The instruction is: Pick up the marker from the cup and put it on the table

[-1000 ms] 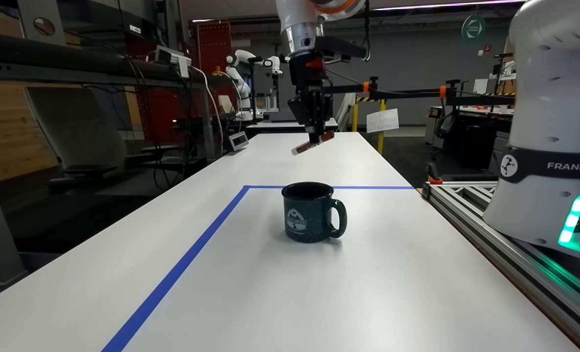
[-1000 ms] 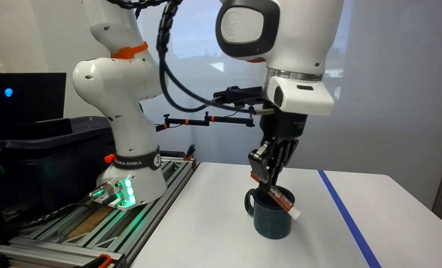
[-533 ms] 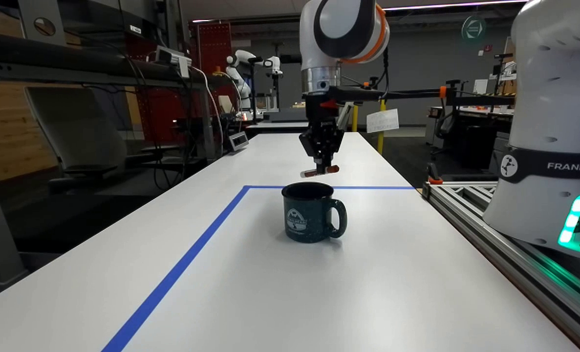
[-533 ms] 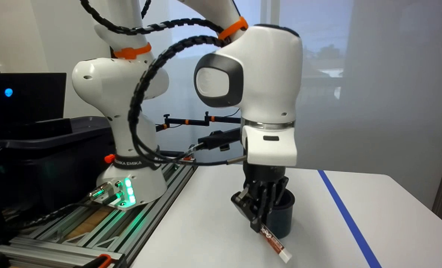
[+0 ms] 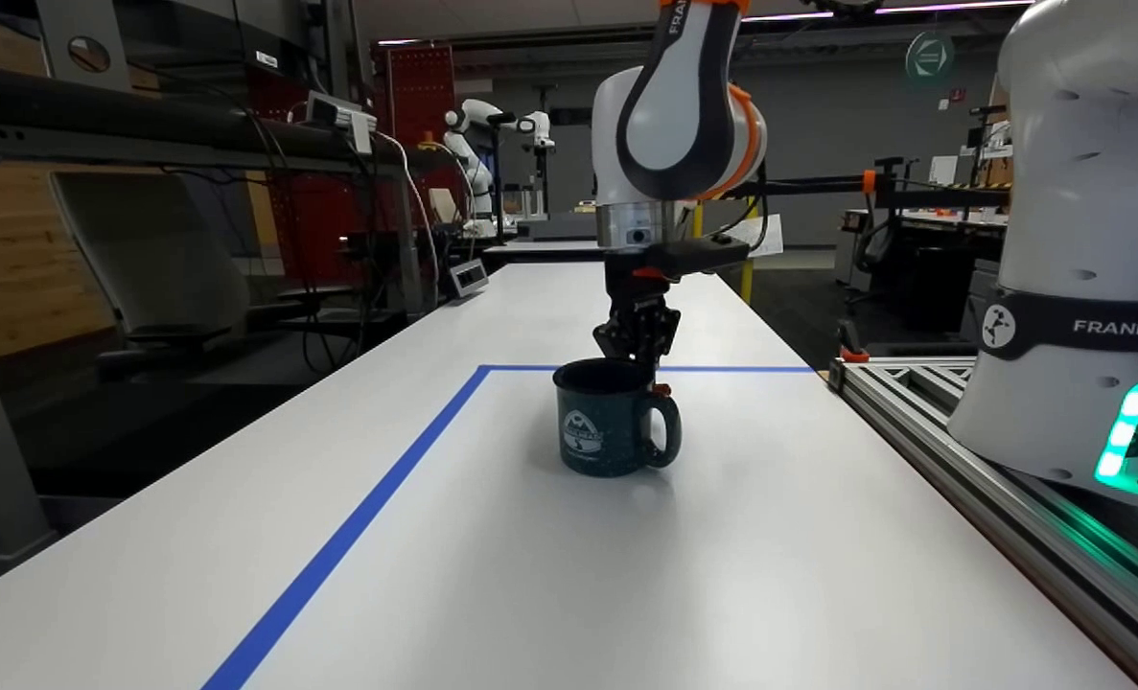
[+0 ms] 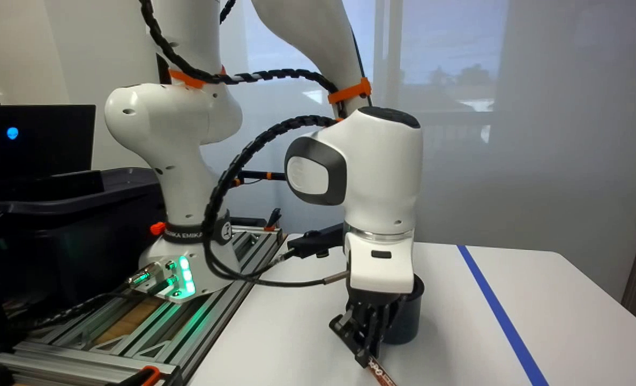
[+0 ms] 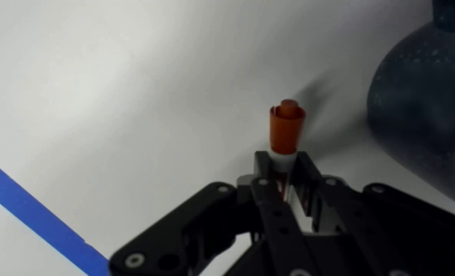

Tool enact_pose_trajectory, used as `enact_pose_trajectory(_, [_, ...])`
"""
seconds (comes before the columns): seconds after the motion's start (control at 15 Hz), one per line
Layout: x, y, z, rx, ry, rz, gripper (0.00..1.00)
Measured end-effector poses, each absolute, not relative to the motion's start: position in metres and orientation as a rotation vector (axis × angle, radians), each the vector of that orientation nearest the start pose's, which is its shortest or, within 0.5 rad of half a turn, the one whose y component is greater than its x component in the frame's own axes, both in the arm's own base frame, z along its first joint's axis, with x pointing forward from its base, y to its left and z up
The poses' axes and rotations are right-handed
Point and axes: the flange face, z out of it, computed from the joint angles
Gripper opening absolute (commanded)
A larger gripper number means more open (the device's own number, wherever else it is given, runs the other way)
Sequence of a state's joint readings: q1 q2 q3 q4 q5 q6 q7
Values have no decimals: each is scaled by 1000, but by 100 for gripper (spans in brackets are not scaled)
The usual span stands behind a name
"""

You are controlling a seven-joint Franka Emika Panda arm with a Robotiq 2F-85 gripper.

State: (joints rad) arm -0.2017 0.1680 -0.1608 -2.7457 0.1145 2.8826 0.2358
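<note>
The marker (image 7: 286, 132) is gripped between my fingertips; its orange end points away from the gripper in the wrist view. Its printed body (image 6: 382, 371) slants down past the bottom edge of an exterior view. My gripper (image 7: 283, 163) is shut on it and points down, low beside the cup; it also shows in an exterior view (image 6: 369, 359). The dark teal cup (image 5: 605, 426) stands upright on the white table (image 5: 722, 556) and hides the fingertips and most of the marker there. The cup also shows in the wrist view (image 7: 422, 111). I cannot tell whether the marker touches the table.
Blue tape (image 5: 386, 489) marks lines on the table. A grey metal rail (image 5: 990, 517) with the robot's base (image 5: 1057, 402) runs along one edge. A black bin (image 6: 66, 241) stands beyond the rail. A small grey device (image 5: 468, 277) sits at the table's far edge.
The gripper has moved down beside the cup, carrying the marker. The cup has stayed in place. The gripper has remained shut on the marker.
</note>
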Motion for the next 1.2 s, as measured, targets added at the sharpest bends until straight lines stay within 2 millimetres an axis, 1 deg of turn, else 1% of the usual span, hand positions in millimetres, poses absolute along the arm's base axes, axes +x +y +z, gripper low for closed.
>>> enact_pose_trajectory(0.13, [357,-143,157,-2957,1057,74,58])
enact_pose_trajectory(0.2, [357,-142,154,-2964,1041,85,67])
enact_pose_trajectory(0.27, [358,-141,153,-2971,1026,89,74])
enact_pose_trajectory(0.33, [358,-139,153,-2982,1003,92,83])
enact_pose_trajectory(0.47, [360,-138,157,-3023,933,90,96])
enact_pose_trajectory(0.53, [361,-138,162,-3045,896,99,100])
enact_pose_trajectory(0.67, [362,-138,179,-3084,825,114,100])
enact_pose_trajectory(0.8, [364,-137,203,-3125,759,129,100])
enact_pose_trajectory(0.93, [363,-132,229,-3153,696,175,100])
enact_pose_trajectory(1.07, [365,-119,256,-3169,629,193,100])
enact_pose_trajectory(1.2, [370,-101,279,-3193,537,178,100])
